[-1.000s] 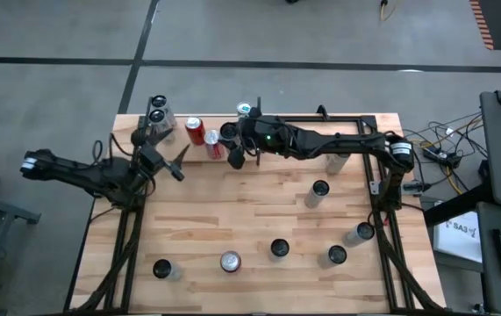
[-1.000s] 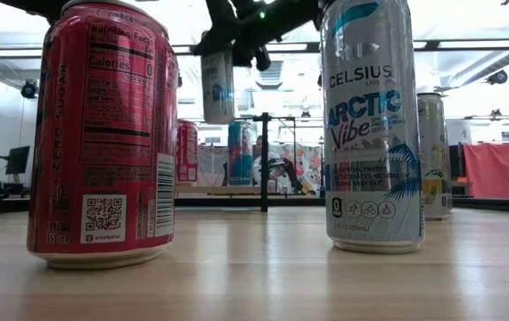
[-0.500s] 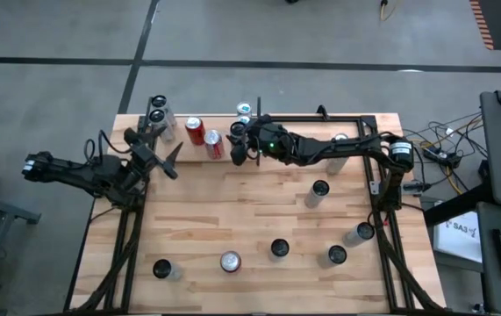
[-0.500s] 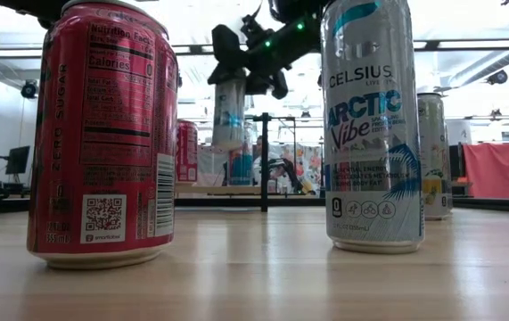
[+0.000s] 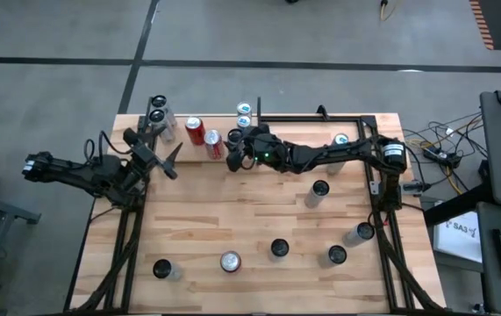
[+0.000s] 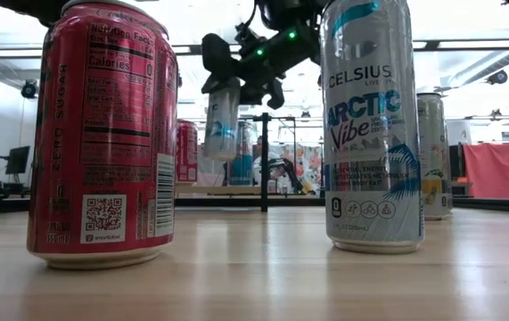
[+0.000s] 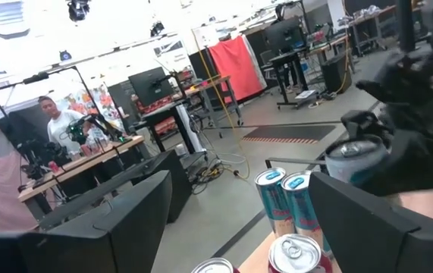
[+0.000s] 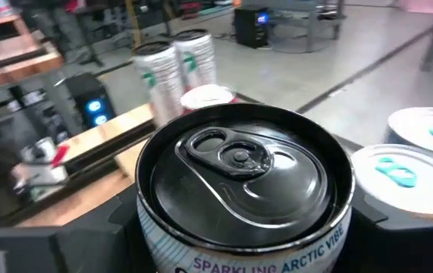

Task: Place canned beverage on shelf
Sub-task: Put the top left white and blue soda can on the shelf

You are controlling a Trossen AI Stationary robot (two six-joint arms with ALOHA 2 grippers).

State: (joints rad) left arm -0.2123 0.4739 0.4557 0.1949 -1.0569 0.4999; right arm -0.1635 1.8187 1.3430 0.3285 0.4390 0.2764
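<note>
In front of my low camera a red zero-sugar can (image 6: 102, 134) is standing on the wooden table (image 6: 254, 267). A pale Celsius can (image 6: 372, 125) is standing well apart from it, and a third can (image 6: 434, 156) is peeking out behind that one. Beyond the table a red cloth (image 6: 502, 169) is hanging. A person (image 7: 55, 121) is showing behind a cluttered desk.

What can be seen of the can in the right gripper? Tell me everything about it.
The can is a slim, pale aluminium beverage can with a dark, unopened pull-tab top and blue "Sparkling Arctic Vibe" lettering. The right gripper is shut on its sides, holding it upright and clear of the table near the far edge, as the low view shows. It hangs beside the red cans and in front of two teal-topped cans, touching nothing else.
</note>
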